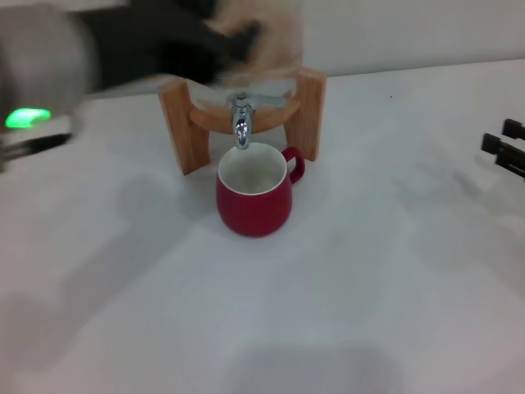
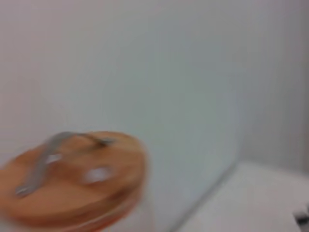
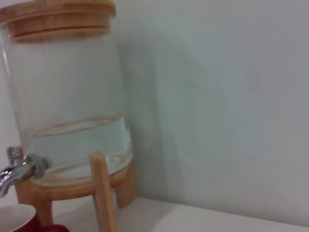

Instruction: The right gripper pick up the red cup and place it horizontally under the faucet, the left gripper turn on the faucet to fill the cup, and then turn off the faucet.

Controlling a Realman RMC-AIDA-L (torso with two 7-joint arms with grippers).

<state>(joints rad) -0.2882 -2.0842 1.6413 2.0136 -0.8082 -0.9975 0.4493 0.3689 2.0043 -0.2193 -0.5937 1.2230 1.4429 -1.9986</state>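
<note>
Red cup (image 1: 253, 199) upright under faucet (image 1: 240, 125); left pincer (image 1: 238, 41) blurred, opening unclear, right pincer (image 1: 507, 148) parked, unclear.

Red cup (image 1: 253, 199) upright directly under faucet (image 1: 241, 123). Wooden stand (image 1: 182, 123) legs flank spout both sides. Left gripper (image 1: 209, 41) crowds space above faucet. Open table (image 1: 394, 271) right and front; right gripper (image 1: 507, 148) at far right edge.

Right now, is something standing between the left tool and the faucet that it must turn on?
Nothing visible does. The left tool is up beside the jar, above the faucet. Only open air lies between them. The red cup sits lower, under the spout.
</note>
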